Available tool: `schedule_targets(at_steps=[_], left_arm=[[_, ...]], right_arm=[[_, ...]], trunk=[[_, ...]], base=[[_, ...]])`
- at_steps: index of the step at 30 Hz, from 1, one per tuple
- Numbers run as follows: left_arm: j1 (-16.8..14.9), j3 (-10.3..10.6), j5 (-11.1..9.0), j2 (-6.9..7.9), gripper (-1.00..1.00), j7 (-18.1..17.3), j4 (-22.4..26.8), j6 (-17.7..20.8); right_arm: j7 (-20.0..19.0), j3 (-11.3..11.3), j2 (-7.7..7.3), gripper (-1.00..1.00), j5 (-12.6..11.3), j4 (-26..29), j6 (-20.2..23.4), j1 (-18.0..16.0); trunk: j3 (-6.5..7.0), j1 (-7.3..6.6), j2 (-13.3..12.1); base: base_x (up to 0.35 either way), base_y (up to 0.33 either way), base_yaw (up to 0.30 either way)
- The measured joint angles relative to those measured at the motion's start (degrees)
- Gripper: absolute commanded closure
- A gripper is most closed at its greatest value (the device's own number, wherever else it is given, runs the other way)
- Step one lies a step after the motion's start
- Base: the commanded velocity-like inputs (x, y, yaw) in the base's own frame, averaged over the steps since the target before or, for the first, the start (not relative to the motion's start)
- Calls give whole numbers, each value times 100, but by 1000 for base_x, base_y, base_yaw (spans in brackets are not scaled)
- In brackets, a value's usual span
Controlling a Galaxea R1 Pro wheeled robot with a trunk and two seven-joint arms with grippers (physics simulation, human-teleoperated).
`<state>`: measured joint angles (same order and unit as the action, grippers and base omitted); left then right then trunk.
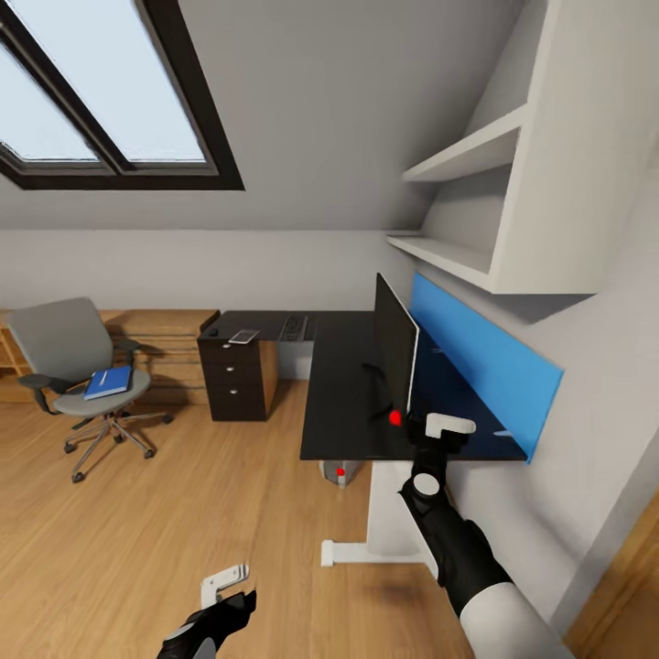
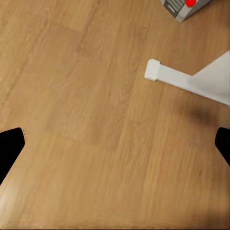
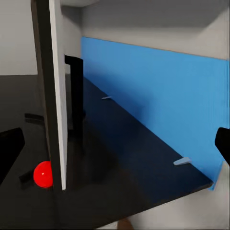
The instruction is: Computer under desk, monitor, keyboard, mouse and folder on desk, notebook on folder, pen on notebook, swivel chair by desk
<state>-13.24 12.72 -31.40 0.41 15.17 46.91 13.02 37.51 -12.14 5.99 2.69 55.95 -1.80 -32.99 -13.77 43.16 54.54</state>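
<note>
At the left of the head view the grey padded swivel chair on its chrome star base carries the flat bright blue folder on its seat, well apart from the table. Further right, the far wing of the glossy black L-shaped table holds a small pale-edged flat item over the drawer unit — probably the notebook — and the slim dark keyboard.

The left pincer hangs low at the bottom of the frame over light wood floor; its wrist view has dark fingertips at opposite edges, so the jaws look wide apart and empty.

The wide monitor stands edge-on, its long axis running away from the camera, with the right pincer just beside its near end — clearly the nearer arm. That wrist view adds the monitor's white back, black stand and the blue panel behind; fingertips at both frame edges suggest spread jaws gripping nothing.
</note>
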Motion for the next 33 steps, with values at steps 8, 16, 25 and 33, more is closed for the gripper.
schedule_targets(at_steps=[8,16,25,33], left_arm=[[0,23,-14,3,-100,0,-78,6],[0,50,6,-14,-100,0,-480,-6],[0,16,0,-7,-100,3,-531,-509],[1,-3,-34,-8,-100,4,-839,-537]], right_arm=[[-16,-1,7,-100,-6,-11,0,0],[-24,-40,15,-100,-11,-195,-39,0],[19,-61,94,-100,-67,-250,-356,181],[6,-34,36,-100,-57,-2457,-1800,852]], trunk=[[0,0,0],[0,0,0],[-1,-3,0],[-2,-4,0]], base=[[-336,0,0],[-335,0,0],[-225,0,0],[-2,0,0]])
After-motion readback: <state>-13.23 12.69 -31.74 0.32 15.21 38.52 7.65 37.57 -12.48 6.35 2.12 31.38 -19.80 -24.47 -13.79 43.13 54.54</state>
